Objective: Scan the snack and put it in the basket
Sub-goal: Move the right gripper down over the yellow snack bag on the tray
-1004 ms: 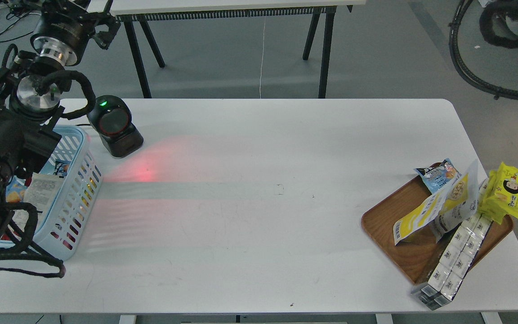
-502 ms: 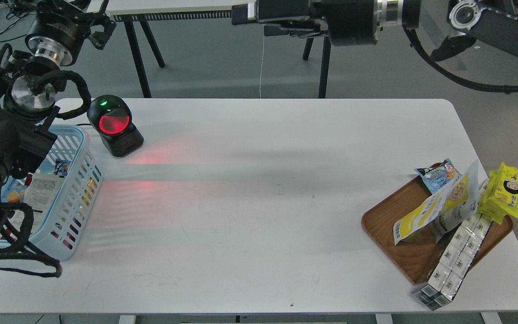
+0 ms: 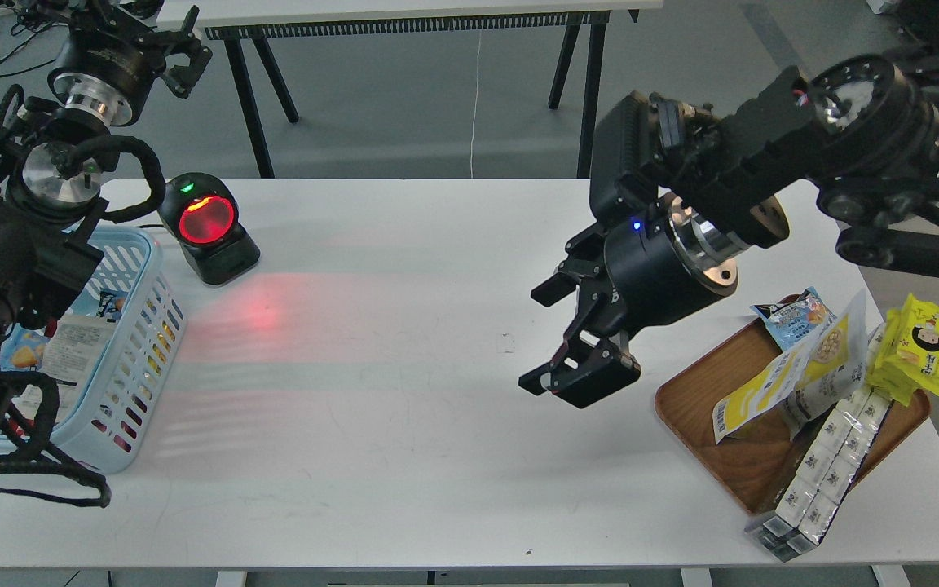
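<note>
Right claw heading for a messy snack pile

My right claw hangs spread and empty beside the tray; left claw: open and empty. The snacks lean together, so one grab could topple them off the edge.

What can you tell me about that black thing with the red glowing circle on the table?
That is the barcode scanner. It is glossy black, apparently plastic, with a rounded head on a slanted base. Its round red window glows, a small green light shines on top, and reddish light spills onto the white table. It stands upright at the far left, just beyond the blue basket, apparently apart from it.
</note>
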